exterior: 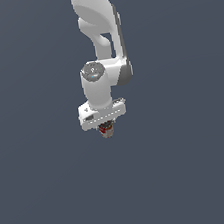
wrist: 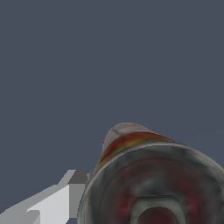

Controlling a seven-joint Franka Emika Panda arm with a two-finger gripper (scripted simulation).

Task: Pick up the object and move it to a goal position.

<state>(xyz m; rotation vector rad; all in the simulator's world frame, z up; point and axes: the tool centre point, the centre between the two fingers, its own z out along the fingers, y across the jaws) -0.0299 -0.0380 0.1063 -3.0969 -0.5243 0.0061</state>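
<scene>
Closest to the wrist camera is the can (wrist: 153, 183), filling much of that view: a dark, scuffed grey end with a reddish centre faces the lens, and behind it the side wall shows a red band with a streak of yellow-green and a pale patch at the far end. Right beside it a pale grey finger (wrist: 65, 197) of the claw lies against, or just next to, the can's wall; the other finger is out of view.

In the exterior view the claw (exterior: 106, 131) hangs under the white hand, and the can (exterior: 106, 130) pokes out beneath it, far narrower than the hand above. The claw looks closed on the can, though actual contact is too small to confirm. Beyond is only the plain blue-grey bench (exterior: 193, 173), with no shadow or edge to show whether the can is lifted clear or sitting on it. No goal marker is visible in either view.

The main risk, as I judge it, is a slip. The can is small and smooth-sided, and if the fingers hold it near one end rather than across its middle, a quick swing toward the goal could tilt it or let it slide out. With height hard to read here, a low carry could also drag it along the bench.
</scene>
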